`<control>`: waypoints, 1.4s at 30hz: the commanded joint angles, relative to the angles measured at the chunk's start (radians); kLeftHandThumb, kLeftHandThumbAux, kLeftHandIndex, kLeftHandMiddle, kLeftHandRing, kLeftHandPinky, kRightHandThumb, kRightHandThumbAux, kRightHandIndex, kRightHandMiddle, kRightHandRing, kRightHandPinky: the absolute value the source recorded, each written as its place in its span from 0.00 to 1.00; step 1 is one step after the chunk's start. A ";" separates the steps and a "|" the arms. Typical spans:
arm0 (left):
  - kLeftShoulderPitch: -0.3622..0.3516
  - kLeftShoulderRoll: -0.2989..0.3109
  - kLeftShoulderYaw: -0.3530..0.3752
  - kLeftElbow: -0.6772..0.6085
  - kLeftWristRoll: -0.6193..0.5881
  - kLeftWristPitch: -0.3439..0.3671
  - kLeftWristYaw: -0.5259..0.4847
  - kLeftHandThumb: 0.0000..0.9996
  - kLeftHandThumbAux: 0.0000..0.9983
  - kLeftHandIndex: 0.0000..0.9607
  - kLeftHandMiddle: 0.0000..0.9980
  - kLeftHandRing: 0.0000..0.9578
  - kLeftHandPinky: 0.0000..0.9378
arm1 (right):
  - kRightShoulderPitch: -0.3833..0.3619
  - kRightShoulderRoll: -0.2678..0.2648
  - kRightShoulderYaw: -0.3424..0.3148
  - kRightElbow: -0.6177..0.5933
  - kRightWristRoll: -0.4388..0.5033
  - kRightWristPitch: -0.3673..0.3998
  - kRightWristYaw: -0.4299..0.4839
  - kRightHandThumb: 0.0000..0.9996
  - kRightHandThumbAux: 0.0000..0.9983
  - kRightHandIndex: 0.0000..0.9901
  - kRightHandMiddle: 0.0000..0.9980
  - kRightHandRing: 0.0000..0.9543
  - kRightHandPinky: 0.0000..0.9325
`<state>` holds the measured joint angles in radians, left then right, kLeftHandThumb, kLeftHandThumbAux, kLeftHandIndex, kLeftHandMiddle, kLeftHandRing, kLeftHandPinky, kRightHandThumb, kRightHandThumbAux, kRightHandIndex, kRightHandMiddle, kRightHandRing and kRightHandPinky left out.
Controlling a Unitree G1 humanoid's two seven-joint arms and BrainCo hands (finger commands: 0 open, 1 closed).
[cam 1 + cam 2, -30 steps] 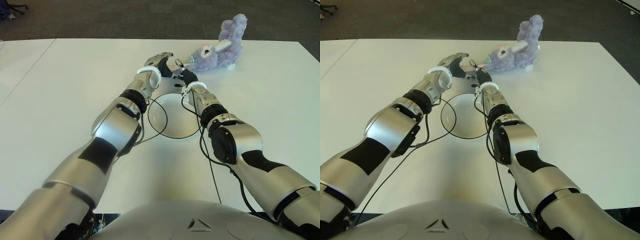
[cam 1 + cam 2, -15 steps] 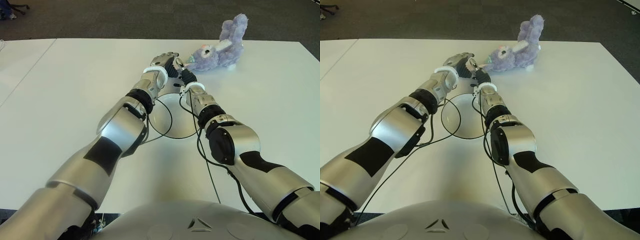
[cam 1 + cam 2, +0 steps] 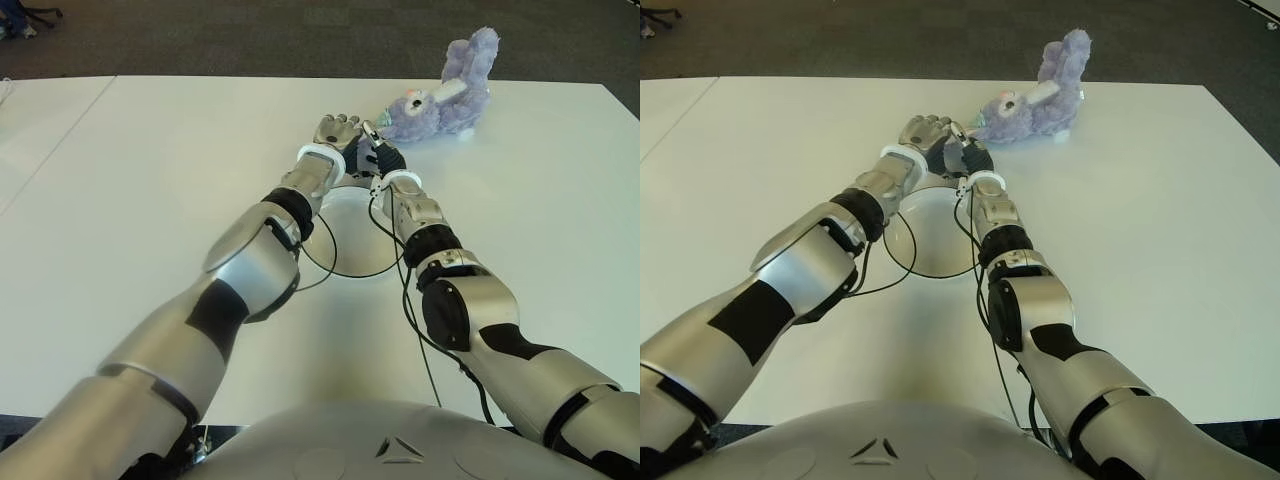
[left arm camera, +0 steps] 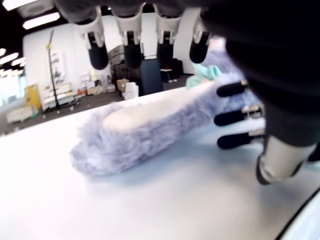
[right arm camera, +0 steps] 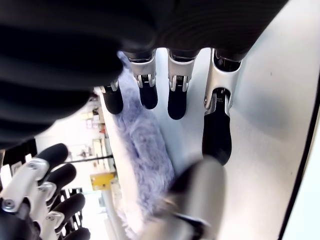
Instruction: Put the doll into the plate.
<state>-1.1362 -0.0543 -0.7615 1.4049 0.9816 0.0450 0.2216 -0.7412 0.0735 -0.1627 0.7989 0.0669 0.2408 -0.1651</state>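
The doll (image 3: pixel 445 95), a purple plush rabbit, lies on the white table near its far edge, head toward my hands. The white plate (image 3: pixel 350 228) with a dark rim sits nearer me, partly under both forearms. My left hand (image 3: pixel 335 128) and right hand (image 3: pixel 377 155) are side by side just beyond the plate's far rim, a short way from the doll's head. In the left wrist view the left hand (image 4: pixel 145 55) hangs open over a furry part of the doll (image 4: pixel 145 130). In the right wrist view the right hand (image 5: pixel 165 100) is open, with the doll's fur (image 5: pixel 145 150) beyond its fingertips.
Thin black cables (image 3: pixel 325 255) run from the wrists across the plate. The table (image 3: pixel 150 170) stretches wide to both sides; a seam to a second table (image 3: pixel 40 110) shows at the far left. Dark carpet (image 3: pixel 250 30) lies past the far edge.
The left hand has moved down a little toward the table. The left hand has swung right and now sits close beside the right hand. The doll has not moved.
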 commanded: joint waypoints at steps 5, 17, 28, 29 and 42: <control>0.088 0.052 -0.281 0.033 0.260 0.083 0.031 0.21 0.60 0.00 0.03 0.04 0.03 | 0.703 -0.066 0.102 -0.909 0.151 0.320 0.205 0.00 0.51 0.00 0.00 0.00 0.08; 0.231 0.047 -0.207 0.036 0.144 0.064 -0.115 0.20 0.57 0.00 0.00 0.00 0.04 | 1.167 -0.184 0.056 -1.268 0.292 0.321 0.379 0.00 0.53 0.00 0.00 0.00 0.07; 0.261 -0.007 -0.135 0.023 0.059 0.003 -0.176 0.22 0.56 0.00 0.00 0.01 0.06 | 1.193 -0.246 -0.011 -1.211 0.400 0.317 0.457 0.05 0.53 0.00 0.00 0.01 0.14; 0.261 -0.011 -0.134 0.022 0.055 -0.004 -0.178 0.22 0.56 0.00 0.00 0.01 0.06 | 1.193 -0.250 -0.014 -1.210 0.410 0.321 0.460 0.05 0.53 0.00 0.00 0.01 0.14; 0.214 -0.017 -0.159 0.004 0.069 -0.071 -0.194 0.21 0.57 0.00 0.00 0.01 0.05 | 1.173 -0.267 -0.019 -1.193 0.465 0.335 0.436 0.11 0.54 0.00 0.00 0.01 0.15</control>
<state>-1.0407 -0.0481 -0.8871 1.3760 1.0422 0.0753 0.1176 0.4107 -0.1929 -0.2011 -0.4604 0.5430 0.4974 0.2996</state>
